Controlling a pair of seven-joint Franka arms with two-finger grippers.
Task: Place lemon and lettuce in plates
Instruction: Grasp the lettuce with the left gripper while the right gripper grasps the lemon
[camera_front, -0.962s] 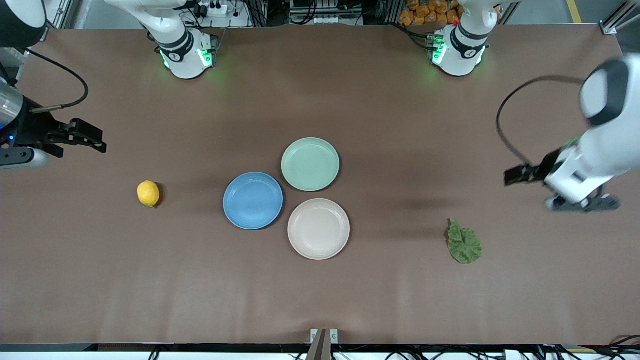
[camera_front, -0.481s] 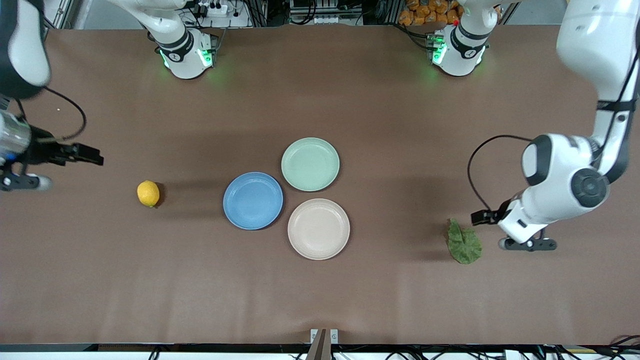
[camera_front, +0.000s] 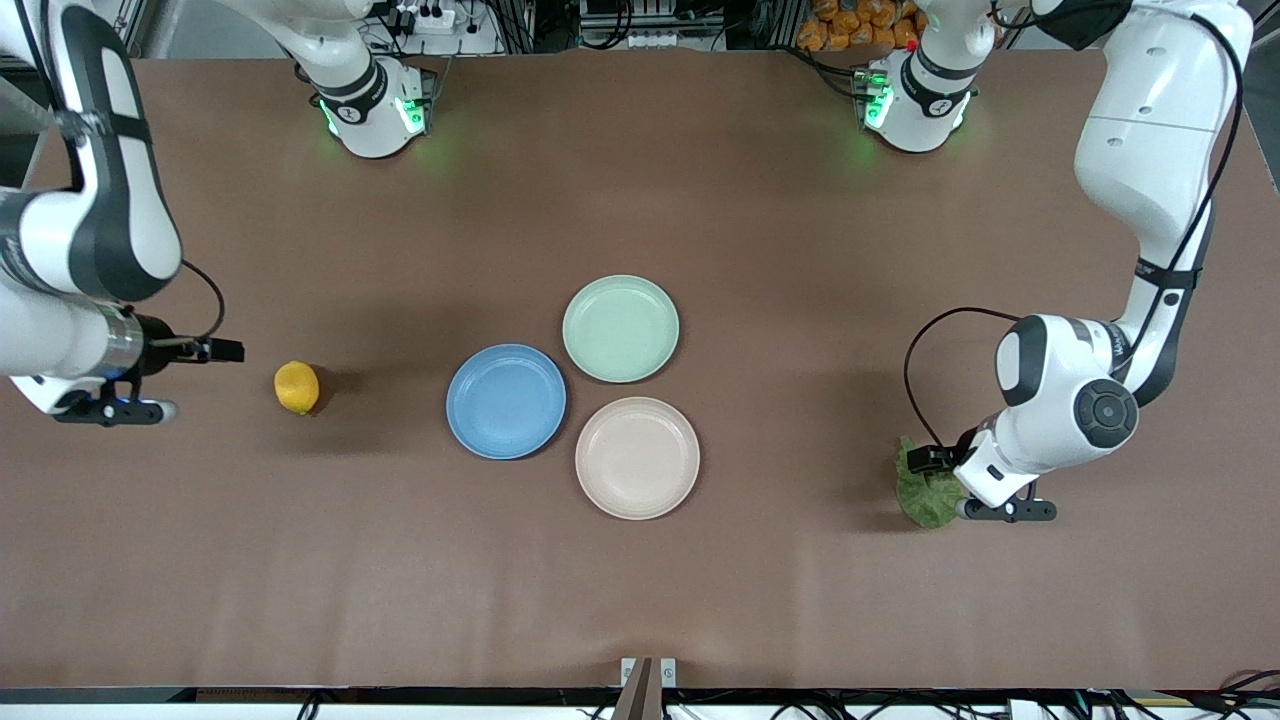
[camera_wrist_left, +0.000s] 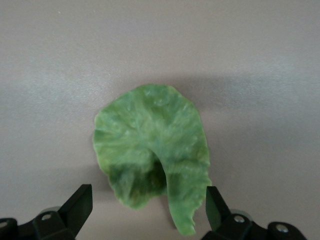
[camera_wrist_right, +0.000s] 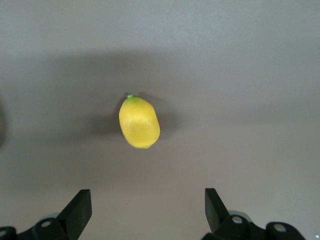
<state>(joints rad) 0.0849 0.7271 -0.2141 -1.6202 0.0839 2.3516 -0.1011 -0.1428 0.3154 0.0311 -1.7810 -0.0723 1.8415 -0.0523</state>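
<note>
The lemon (camera_front: 297, 387) lies on the brown table toward the right arm's end. My right gripper (camera_front: 224, 351) is open and empty, well above the table beside the lemon and apart from it. In the right wrist view the lemon (camera_wrist_right: 139, 121) lies ahead of the open gripper (camera_wrist_right: 147, 210). The lettuce (camera_front: 928, 498) lies toward the left arm's end. My left gripper (camera_front: 926, 460) is open just over its stem end. In the left wrist view the lettuce (camera_wrist_left: 150, 155) has its stem between the open gripper's (camera_wrist_left: 149, 207) fingers. The blue plate (camera_front: 506, 401) and the beige plate (camera_front: 637, 457) are empty.
A mint-green plate (camera_front: 620, 328) stands empty, close to the blue and beige plates and farther from the front camera than they are. The three plates cluster at the table's middle.
My left arm has swung in and brought its gripper down over the lettuce. My right arm has moved its gripper toward the lemon. The lemon, lettuce and plates have not moved.
</note>
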